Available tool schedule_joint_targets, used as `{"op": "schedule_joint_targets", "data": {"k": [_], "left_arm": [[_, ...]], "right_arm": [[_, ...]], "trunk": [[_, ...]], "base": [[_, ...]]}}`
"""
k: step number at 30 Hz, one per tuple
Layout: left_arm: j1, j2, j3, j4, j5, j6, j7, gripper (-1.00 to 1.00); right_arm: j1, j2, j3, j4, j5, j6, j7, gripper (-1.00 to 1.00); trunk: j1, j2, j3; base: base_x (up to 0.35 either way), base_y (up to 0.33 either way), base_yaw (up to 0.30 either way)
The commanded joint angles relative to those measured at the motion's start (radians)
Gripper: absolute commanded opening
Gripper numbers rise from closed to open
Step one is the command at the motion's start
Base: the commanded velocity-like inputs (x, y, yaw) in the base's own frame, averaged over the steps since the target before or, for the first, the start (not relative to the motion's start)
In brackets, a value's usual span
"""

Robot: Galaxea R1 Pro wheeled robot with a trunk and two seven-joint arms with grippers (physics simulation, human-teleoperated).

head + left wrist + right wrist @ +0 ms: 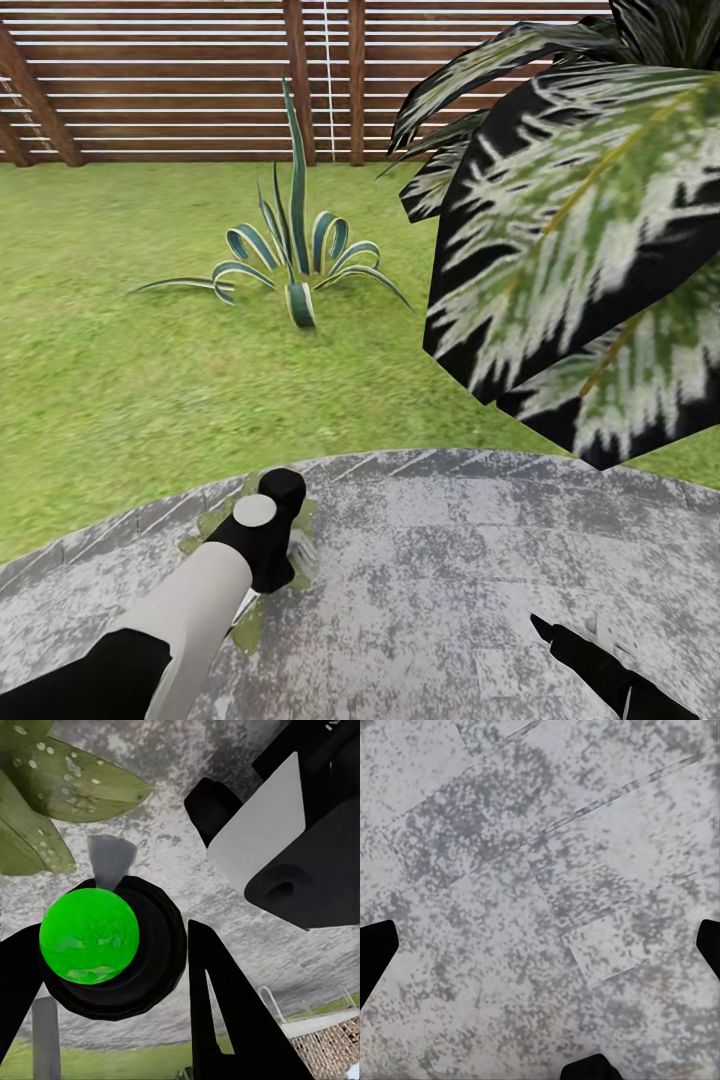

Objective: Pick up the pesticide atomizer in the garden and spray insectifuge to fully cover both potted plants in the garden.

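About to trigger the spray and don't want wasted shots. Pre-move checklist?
1. Left gripper above a potted plant: ok, leaves spread out from under it.
2. Pesticide atomizer gripped: cannot tell, a whitish part shows beside the gripper.
3. Nozzle aimed at the leaves: cannot tell.
4. Right gripper free: ok, open over the bare paved patch.
5. Palm frond clear of the left gripper: ok, well apart from it.

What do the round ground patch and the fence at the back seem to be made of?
The round patch looks like stone or concrete paving, matte: mottled grey-white speckle with thin joint lines between slabs. The fence looks like wood, brown and unglossy: narrow horizontal slats on darker posts. Both are simulator renders, so this rests on texture alone.
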Motion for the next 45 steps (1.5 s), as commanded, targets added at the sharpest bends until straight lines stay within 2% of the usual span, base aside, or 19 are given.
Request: {"op": "schedule_joint_targets", "data": {"k": [1,6,11,13,25,31,38,45], "left_arm": [[-0.002,0.000,-0.002,-0.001,-0.009,0.010,-0.010,-1.00],[-0.014,0.000,0.000,-0.006,-0.010,0.010,-0.010,-1.00],[-0.061,0.000,0.002,-0.005,-0.011,0.010,-0.010,-1.00],[-0.105,0.000,0.001,-0.005,-0.011,0.010,-0.010,-1.00],[-0.203,0.000,0.001,-0.002,-0.011,0.010,-0.010,-1.00],[-0.204,0.000,-0.003,0.000,-0.008,0.011,-0.010,-1.00],[-0.202,0.000,-0.004,-0.001,-0.005,0.015,-0.010,-1.00],[-0.201,0.000,-0.004,-0.003,0.000,0.015,-0.010,-1.00]], "right_arm": [[-0.002,0.001,-0.005,-0.003,0.003,0.005,0.008,1.00],[-0.002,0.002,-0.005,-0.003,0.003,0.005,0.009,1.00],[-0.002,0.001,-0.005,-0.003,0.003,0.005,0.008,1.00],[-0.002,0.001,-0.005,-0.003,0.003,0.005,0.007,1.00],[-0.002,0.001,-0.005,-0.002,0.003,0.005,0.006,1.00],[-0.002,0.001,-0.005,-0.003,0.003,0.005,0.006,1.00],[-0.002,0.001,-0.005,-0.003,0.003,0.005,0.006,1.00],[-0.002,0.001,-0.005,-0.003,0.003,0.004,0.006,1.00]], "trunk": [[0.000,0.000,-0.001],[0.000,0.000,-0.001],[0.000,0.000,-0.001],[0.000,0.000,-0.001],[0.000,0.000,-0.001],[0.000,0.000,-0.001],[0.000,0.000,-0.001],[0.000,0.000,-0.002]], "base": [[0.000,0.000,-0.006],[0.000,0.000,-0.001],[0.000,0.000,0.000],[0.000,0.000,0.000],[0.000,0.000,0.000],[-0.037,0.000,0.000],[-0.279,0.000,0.000],[-0.011,0.000,-0.034]]}}
